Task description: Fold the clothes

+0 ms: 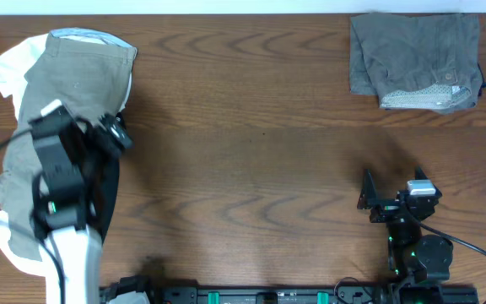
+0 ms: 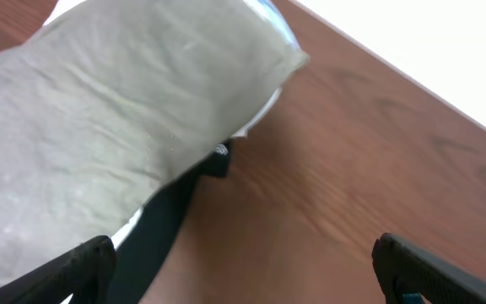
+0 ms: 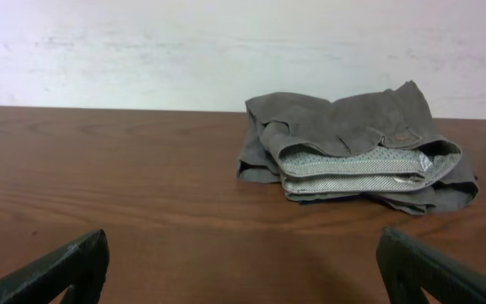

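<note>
— Where do the claws stand?
— My right claw [image 3: 241, 245] sits near right, fingers spread wide and empty. The folded grey shorts [image 3: 353, 135] lie well beyond it, at the far right of the tabletop [image 1: 251, 127]. My left claw [image 2: 243, 253] gapes too, gripping nothing, over the right edge of the khaki shorts [image 1: 66, 76].
— Anything unclear?
— The left arm covers that pile's near part. A white piece [image 1: 7, 72] and a navy piece [image 2: 163, 228] only peek out from beneath.

No readable text, labels, brands or numbers show in any view.
</note>
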